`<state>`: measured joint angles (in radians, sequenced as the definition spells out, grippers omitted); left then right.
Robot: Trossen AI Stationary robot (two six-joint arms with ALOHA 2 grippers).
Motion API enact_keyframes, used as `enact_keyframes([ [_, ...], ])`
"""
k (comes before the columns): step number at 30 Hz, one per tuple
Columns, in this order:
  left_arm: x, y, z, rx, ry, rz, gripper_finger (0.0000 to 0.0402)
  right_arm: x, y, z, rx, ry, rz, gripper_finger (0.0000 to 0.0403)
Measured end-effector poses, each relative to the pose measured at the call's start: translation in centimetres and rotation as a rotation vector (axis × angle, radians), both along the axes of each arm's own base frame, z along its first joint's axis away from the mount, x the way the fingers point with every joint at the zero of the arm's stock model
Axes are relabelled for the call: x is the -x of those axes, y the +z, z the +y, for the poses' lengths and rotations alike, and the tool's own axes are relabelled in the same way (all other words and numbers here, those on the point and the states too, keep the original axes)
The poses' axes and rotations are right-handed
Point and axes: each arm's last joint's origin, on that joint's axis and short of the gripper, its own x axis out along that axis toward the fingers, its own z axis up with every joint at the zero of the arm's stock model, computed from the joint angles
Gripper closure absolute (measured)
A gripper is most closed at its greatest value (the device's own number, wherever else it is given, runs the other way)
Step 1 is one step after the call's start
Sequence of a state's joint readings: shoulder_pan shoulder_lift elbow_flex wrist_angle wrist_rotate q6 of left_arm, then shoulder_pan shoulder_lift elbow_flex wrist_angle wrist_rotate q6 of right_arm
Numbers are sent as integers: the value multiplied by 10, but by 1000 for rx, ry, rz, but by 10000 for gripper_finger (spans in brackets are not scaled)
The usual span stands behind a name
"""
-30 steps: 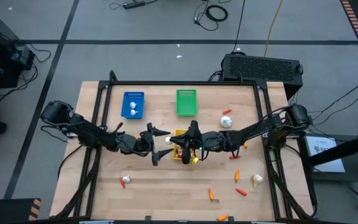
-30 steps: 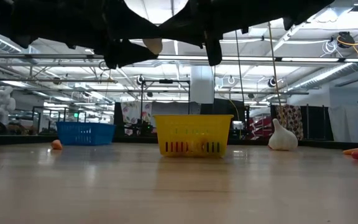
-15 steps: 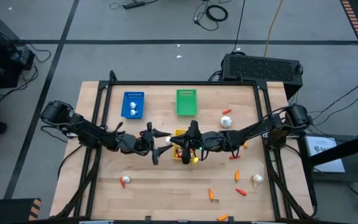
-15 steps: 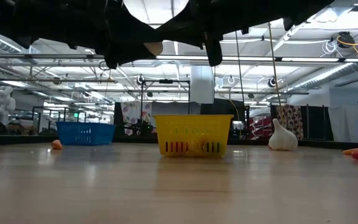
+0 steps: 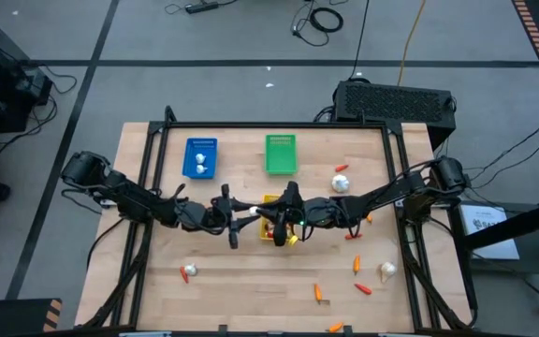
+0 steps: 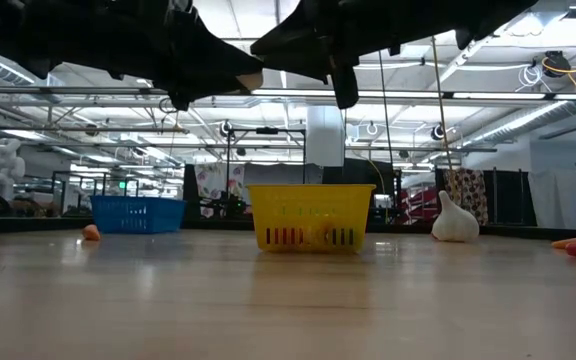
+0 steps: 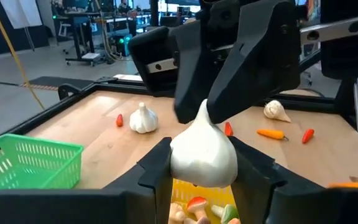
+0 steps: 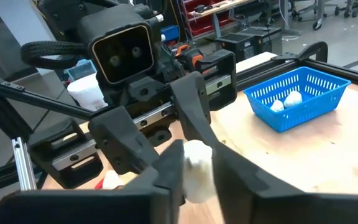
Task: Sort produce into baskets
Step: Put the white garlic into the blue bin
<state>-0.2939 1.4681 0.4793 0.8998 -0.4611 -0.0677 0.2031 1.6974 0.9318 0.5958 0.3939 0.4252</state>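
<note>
**Garlic Bulb Transfer Between Grippers, Above the Yellow Basket**

The white garlic bulb [image 7: 202,154] hangs in the air near the table's centre, directly over the yellow basket [image 5: 271,201]. Both grippers contact it. The left gripper [image 7: 202,177] has its fingers closed against the bulb's round body. The right gripper [image 8: 196,171] has its fingers on either side of the bulb's narrow end; whether they are pressing or slackening cannot be told.

Handling, as a judgement: the bulb is a small, light toy with a smooth, probably slippery skin. The round body gives the widest, surest seat; the tapered stem end is likely to slide out of a pinch. It does not look fragile.

View differences:
- The high view places both arms at the table's centre and shows the blue basket [image 5: 200,157] and green basket [image 5: 281,153] near the far edge, with carrots [image 5: 319,294] and another garlic bulb [image 5: 386,271] scattered toward the near right corner. The grip itself is hidden there.
- Both wrist views show the bulb between the fingers.
- The left wrist view shows produce already in the yellow basket.
- The right wrist view shows two white bulbs in the blue basket.
- The low view shows dark arm outlines and a bit of the bulb above the yellow basket.
</note>
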Motion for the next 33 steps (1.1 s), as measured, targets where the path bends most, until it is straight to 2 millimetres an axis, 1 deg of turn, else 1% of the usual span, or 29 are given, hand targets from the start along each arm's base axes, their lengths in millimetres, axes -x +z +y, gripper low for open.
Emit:
enact_keyframes([
  [3,0,-1,0,-5,-2,8,275,1,1,0,4,4,4,289],
  [7,7,2,3,-28,30,87,275,11,10,0,19,16,67,236],
  [9,16,4,9,-58,81,166,275,17,13,3,7,51,113,216],
  [12,33,7,22,-66,193,292,275,27,10,18,-26,108,203,196],
  [14,48,9,35,-52,277,382,275,33,4,31,-28,145,265,190],
  [16,62,8,50,5,370,461,275,38,-2,45,-27,181,309,188],
  [19,81,1,81,94,533,604,275,43,-10,66,-30,222,337,188],
  [22,93,-4,109,147,692,691,275,47,-15,82,-38,253,334,192],
  [25,96,-4,130,193,723,691,275,53,-18,94,-20,240,332,195],
  [28,100,-2,146,253,755,659,275,57,-20,103,5,220,326,195],
  [33,106,-2,161,307,810,630,269,60,-20,108,21,233,325,195],
])
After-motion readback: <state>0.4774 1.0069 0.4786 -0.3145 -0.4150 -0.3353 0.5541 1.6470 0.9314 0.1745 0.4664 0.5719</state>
